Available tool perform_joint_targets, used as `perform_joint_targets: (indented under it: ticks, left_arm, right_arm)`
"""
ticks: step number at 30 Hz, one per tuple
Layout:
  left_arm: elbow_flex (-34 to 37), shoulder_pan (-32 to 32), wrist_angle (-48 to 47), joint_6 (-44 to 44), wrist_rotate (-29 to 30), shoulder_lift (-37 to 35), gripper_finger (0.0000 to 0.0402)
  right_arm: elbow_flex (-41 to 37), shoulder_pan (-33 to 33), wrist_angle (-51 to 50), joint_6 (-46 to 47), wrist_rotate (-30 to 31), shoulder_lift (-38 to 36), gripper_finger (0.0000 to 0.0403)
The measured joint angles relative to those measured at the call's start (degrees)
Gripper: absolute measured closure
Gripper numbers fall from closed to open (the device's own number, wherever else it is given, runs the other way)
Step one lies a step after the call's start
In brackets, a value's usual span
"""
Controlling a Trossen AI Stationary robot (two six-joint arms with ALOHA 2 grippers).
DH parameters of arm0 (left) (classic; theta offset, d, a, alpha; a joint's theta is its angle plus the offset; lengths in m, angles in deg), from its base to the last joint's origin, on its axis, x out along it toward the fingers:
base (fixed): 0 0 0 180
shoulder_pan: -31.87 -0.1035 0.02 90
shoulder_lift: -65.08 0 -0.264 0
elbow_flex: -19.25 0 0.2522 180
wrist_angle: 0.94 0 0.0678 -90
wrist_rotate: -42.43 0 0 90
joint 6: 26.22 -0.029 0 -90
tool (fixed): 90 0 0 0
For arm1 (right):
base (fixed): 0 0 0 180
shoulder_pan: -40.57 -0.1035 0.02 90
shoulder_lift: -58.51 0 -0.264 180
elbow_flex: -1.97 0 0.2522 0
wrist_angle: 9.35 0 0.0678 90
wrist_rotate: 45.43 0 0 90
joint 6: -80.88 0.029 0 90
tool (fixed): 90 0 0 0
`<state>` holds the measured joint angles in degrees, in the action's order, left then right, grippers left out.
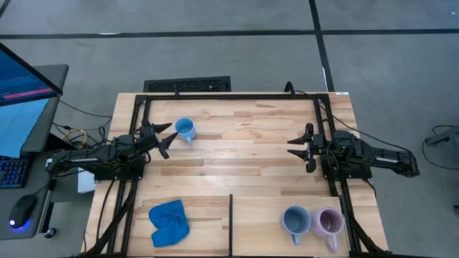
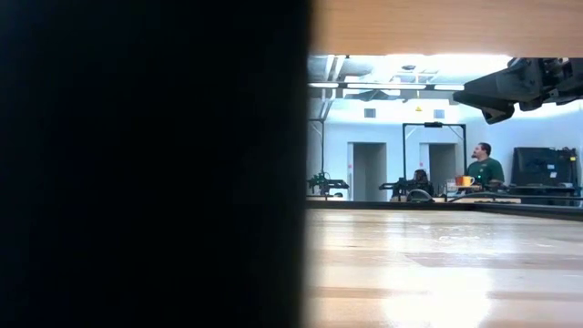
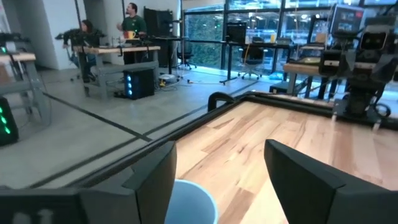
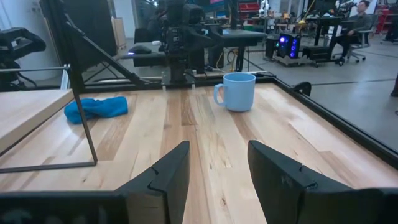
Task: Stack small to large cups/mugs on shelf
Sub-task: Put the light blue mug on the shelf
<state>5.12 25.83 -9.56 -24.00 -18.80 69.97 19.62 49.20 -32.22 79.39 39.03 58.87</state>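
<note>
The light sky-blue mug [image 1: 185, 130] stands upright on the tabletop at the far left; it also shows in the right wrist view [image 4: 239, 91]. My left gripper [image 1: 168, 138] is open just to the mug's left. In the left wrist view the mug's rim [image 3: 193, 200] shows low between the fingers, close to one of them, and no touch shows. My right gripper [image 1: 295, 147] is open and empty over the table's right half. The grey-blue mug [image 1: 295, 221] and the lilac mug [image 1: 329, 222] stand side by side on the shelf [image 1: 258, 215] at the near right.
A bright blue cloth [image 1: 169, 221] lies crumpled at the near left, beside the shelf's thin black rail [image 1: 231, 222]. Black frame rails run along the table's far and side edges. The low view is half blocked by a dark shape [image 2: 146, 164]. People sit in the room beyond.
</note>
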Motion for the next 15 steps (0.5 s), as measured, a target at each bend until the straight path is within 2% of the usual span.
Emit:
perform_joint_targets:
  ticks: [5,10,15]
  left_arm:
    - [0.0,0.0,0.0,6.5,-0.1,0.0,0.0161]
    - [-0.3,0.0,-0.3,5.2,-0.2,0.0,0.0162]
    - [-3.1,0.0,-5.4,4.9,2.3,0.0,0.0172]
  right_arm:
    - [0.0,0.0,0.0,-0.5,0.0,0.0,0.022]
    - [0.0,0.0,0.0,-0.5,0.0,0.0,0.022]
    - [0.0,0.0,0.0,-0.6,0.0,0.0,0.022]
